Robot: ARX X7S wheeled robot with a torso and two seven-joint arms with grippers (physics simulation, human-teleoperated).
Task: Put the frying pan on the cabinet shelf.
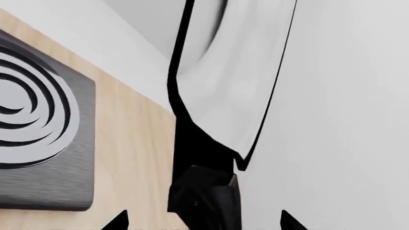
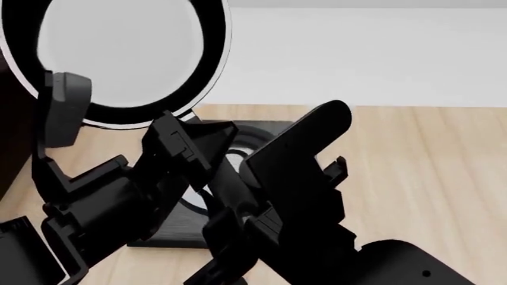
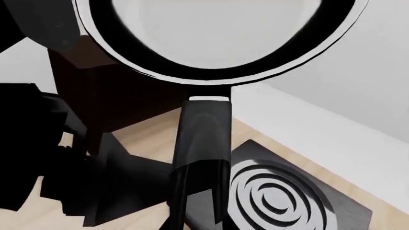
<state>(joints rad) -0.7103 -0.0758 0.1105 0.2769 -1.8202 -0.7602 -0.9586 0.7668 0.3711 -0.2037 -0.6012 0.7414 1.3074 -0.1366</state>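
Note:
The frying pan (image 2: 119, 56) is lifted high at the head view's upper left, its pale inside facing me. In the right wrist view the pan (image 3: 211, 28) fills the top and its black handle (image 3: 203, 139) runs straight down into my right gripper (image 3: 198, 225), which is shut on it. My left gripper (image 1: 203, 223) is open, its fingertips (image 1: 118, 221) wide apart on either side of the dark handle end (image 1: 204, 196), not closed on it. The dark brown cabinet (image 3: 128, 96) stands behind the pan and shows at the head view's left edge (image 2: 12, 136).
The square black burner plate with concentric rings (image 3: 281, 201) lies on the light wooden table (image 2: 420, 178), below the arms; it also shows in the left wrist view (image 1: 38, 143). A white wall (image 2: 357, 53) runs behind the table. My left arm (image 3: 57, 158) is close beside the handle.

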